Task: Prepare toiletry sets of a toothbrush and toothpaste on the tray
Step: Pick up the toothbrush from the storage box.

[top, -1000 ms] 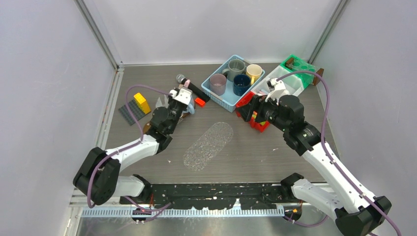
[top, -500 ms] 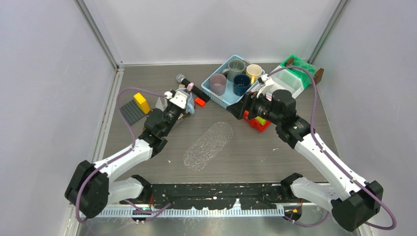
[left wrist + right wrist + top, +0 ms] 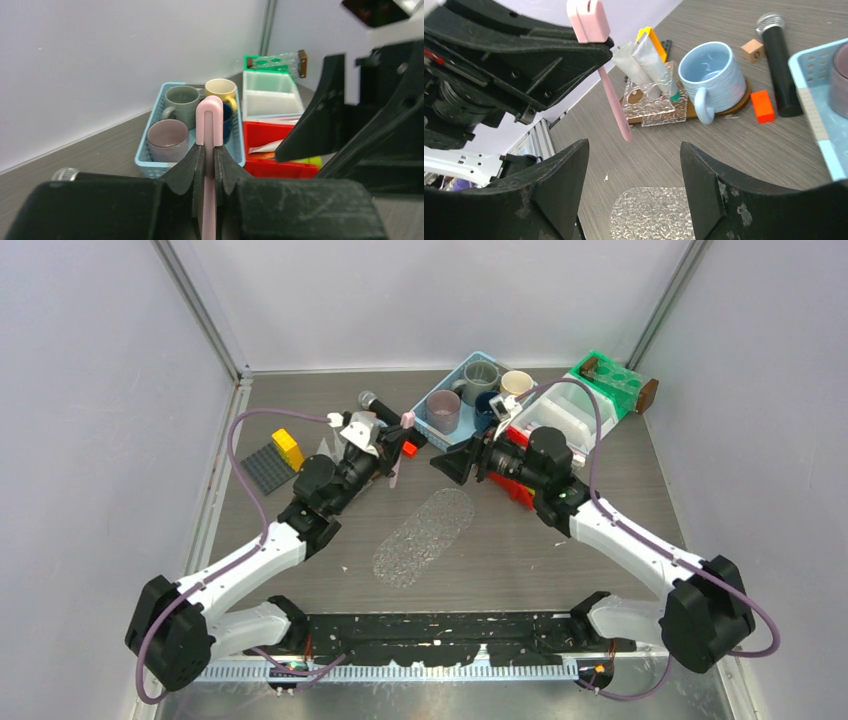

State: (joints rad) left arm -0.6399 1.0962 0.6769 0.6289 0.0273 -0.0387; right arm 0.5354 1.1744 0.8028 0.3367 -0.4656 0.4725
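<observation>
The left tool [image 3: 388, 448] is clamping shut on the pink toothbrush [image 3: 407, 421], gripping it partway along its length. The toothbrush is hanging in the air above the tabletop [image 3: 560, 550], a little tilted, with its broad end sticking up past the fingers and its thin end pointing down, touching nothing. It is hovering near the far end of the tray [image 3: 425, 535], a clear, pebbled oval lying between the two arms.

The right tool [image 3: 634, 145] is standing wide open and holding nothing. It is facing the toothbrush, with its two black fingers spread to either side and apart from it.

Two toothpaste tubes [image 3: 644, 62] are standing upright in a clear holder [image 3: 656, 107] on the left part of the tabletop, one of them showing a green cap at the bottom. A blue mug [image 3: 711, 75] is sitting just beside the holder on a brown mat. A microphone [image 3: 776, 60] is lying past the mug, next to the blue basket [image 3: 811, 102] of cups. In the left wrist view a red bin [image 3: 270, 167] is showing behind the right tool, with something pale lying in it that is too hidden to name.
</observation>
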